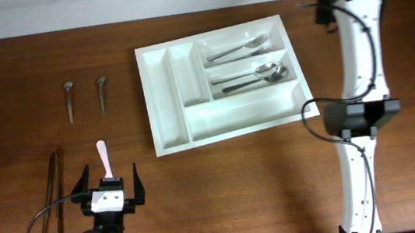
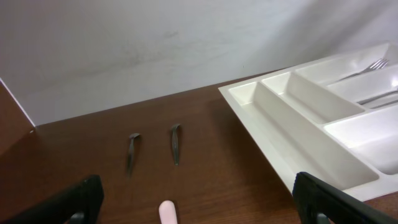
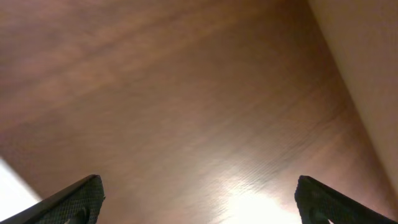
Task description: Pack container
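Two arms work at a dark brown wooden table (image 1: 223,185). Large white rectangular plastic cutlery tray (image 1: 239,114) lies flat at mid-table toward the far edge, turned a little off square. It has two narrow upright compartments on its left side and three long horizontal ones on its right. Metal fork (image 1: 243,48) lies lengthwise in the top long compartment, tines to the right; metal spoons (image 1: 265,71) lie in the middle one. Left of the tray and well apart from it, two small curved metal pieces (image 1: 69,99) lie side by side on the wood, too small to tell what kind. Nearer the front-left corner, a pair of thin dark sticks (image 1: 52,195) lies close together, running front to back. Left gripper (image 1: 110,179) hovers well above the table at the front, jaws spread wide and gripping nothing. A slim pink handle (image 1: 102,153) lies on the table pointing away from it, near end well below the two fingers, touching neither. Right arm (image 1: 357,52), white links, runs along the right side past the tray's right corner. Right gripper (image 3: 199,202) shows in its own wrist view: jaws spread wide, released, brown wood beneath.
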`<state>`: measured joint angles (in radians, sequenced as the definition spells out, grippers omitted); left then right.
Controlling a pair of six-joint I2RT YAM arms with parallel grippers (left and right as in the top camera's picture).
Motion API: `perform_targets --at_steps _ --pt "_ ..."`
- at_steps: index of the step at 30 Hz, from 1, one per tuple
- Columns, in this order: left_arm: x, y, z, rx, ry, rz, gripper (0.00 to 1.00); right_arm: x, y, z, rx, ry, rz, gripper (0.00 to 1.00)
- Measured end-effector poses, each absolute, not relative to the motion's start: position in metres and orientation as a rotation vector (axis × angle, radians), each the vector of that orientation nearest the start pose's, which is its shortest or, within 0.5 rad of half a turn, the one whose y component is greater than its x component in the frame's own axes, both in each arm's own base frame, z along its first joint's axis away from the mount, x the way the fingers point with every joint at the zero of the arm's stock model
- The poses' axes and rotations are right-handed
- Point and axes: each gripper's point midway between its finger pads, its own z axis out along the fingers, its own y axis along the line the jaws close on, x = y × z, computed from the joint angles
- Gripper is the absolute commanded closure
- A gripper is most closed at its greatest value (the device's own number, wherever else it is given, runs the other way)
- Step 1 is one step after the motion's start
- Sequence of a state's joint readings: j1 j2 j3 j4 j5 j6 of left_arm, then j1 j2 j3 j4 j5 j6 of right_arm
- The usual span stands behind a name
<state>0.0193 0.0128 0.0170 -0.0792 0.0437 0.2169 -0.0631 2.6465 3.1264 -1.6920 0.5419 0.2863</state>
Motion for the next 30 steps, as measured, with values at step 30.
perform_targets --at_steps 30 --pt "0.246 -0.003 0.160 0.196 1.636 0.144 0.01 0.403 -0.280 0.177 0.724 2.865 -0.233 0.01"
